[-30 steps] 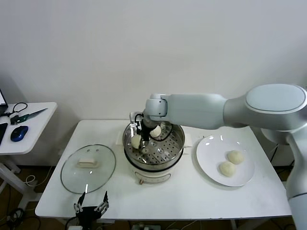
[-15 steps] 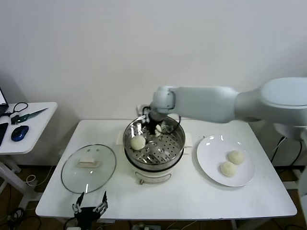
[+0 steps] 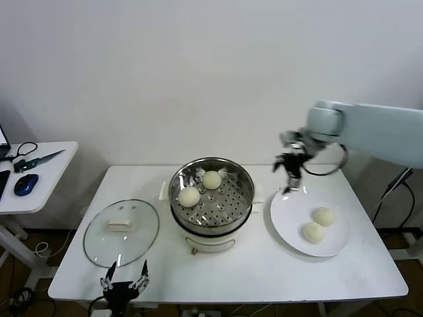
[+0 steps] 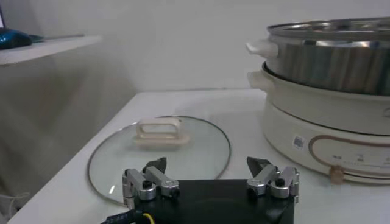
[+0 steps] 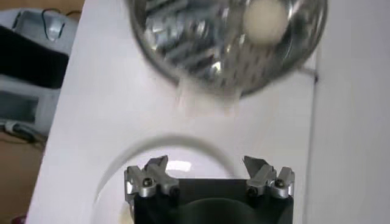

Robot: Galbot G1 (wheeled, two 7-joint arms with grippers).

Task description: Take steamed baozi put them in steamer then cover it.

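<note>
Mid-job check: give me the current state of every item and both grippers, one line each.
steamer: uncovered, holding two baozi.
baozi in steamer: two on the perforated tray.
baozi on plate: two waiting.
plate: on the table beside the steamer.
cover: flat on the table, handle up.
right gripper: open, empty, above the plate's edge.
left gripper: open, empty, at the table's near edge.
</note>
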